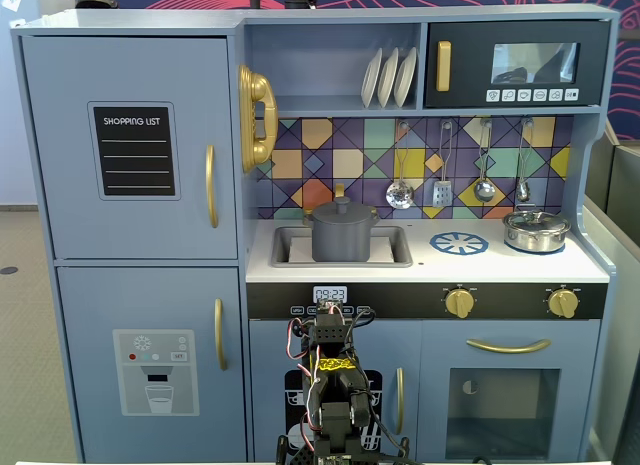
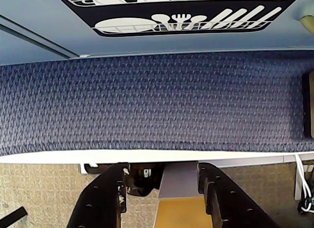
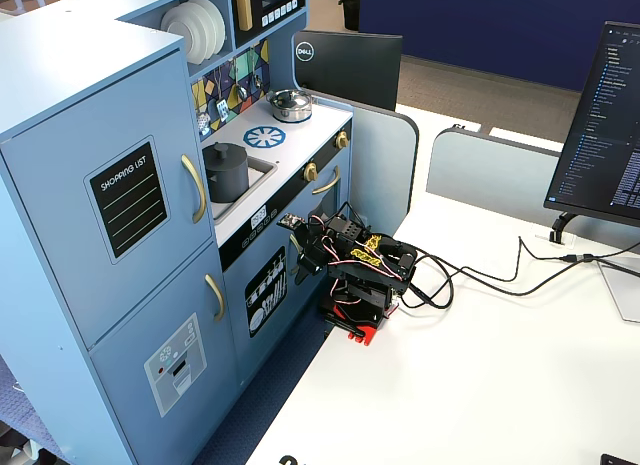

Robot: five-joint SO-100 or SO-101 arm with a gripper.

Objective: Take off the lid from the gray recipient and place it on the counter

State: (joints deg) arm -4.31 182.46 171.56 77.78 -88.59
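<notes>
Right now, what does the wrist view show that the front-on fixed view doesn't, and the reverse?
Only the wrist view shows the gripper, jaws apart and empty, above blue carpet. Only a fixed view shows the gray recipient sitting in the sink with the lid still on, the counter and the silver pot. Both share the dishwasher-print door.

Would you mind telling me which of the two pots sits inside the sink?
The dark gray pot, lid on, stands in the sink. The shiny silver pot sits on the counter at the right.
</notes>
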